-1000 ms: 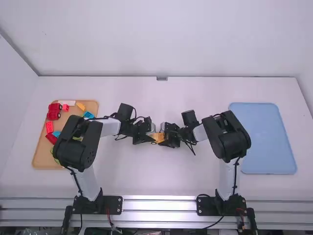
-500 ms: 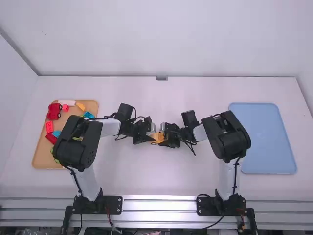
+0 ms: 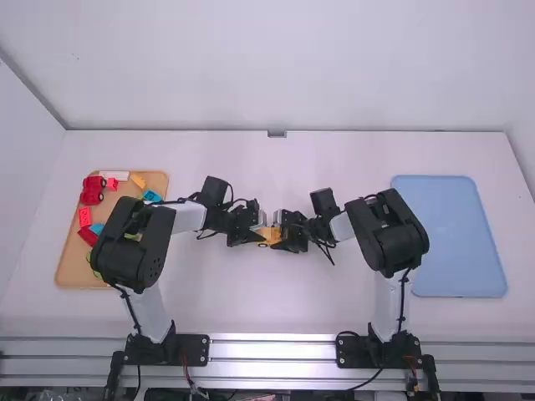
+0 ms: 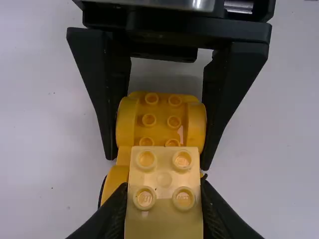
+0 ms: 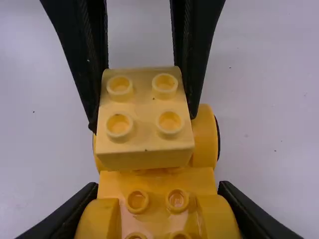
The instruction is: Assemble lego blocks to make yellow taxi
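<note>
Your left gripper (image 3: pixel 258 234) has its fingers clamped on the pale block (image 4: pixel 164 167); your right gripper's (image 3: pixel 279 237) are pinching the yellow base (image 5: pixel 157 186).

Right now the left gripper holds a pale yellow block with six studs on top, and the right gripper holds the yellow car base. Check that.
Not six: the left wrist view shows four studs on the pale yellow block. The left gripper does hold it, and the right gripper holds the yellow car base.
</note>
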You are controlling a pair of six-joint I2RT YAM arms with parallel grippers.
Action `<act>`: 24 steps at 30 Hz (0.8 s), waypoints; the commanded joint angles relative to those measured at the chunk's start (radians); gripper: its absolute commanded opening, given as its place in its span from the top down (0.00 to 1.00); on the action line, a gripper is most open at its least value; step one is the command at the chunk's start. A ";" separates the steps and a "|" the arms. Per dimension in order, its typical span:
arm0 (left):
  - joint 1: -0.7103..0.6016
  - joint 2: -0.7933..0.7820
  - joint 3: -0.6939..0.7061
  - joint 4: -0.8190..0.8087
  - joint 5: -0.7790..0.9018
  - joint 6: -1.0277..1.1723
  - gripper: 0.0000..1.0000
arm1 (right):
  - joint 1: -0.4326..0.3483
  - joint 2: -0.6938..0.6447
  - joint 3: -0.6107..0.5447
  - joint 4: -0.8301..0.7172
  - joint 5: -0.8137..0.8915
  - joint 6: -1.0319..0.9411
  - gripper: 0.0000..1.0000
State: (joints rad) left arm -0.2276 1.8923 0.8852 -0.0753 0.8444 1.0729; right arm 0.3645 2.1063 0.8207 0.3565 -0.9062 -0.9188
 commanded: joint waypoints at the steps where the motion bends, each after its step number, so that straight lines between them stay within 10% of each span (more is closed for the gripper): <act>1: -0.006 0.008 -0.003 0.002 -0.023 0.016 0.86 | 0.009 0.014 -0.014 -0.023 0.032 0.006 0.52; 24: -0.002 0.008 -0.003 0.010 -0.032 0.016 0.78 | 0.010 0.014 -0.014 -0.024 0.032 0.006 0.52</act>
State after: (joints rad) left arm -0.2298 1.8923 0.8852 -0.0692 0.8436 1.0729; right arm 0.3645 2.1063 0.8207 0.3569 -0.9062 -0.9188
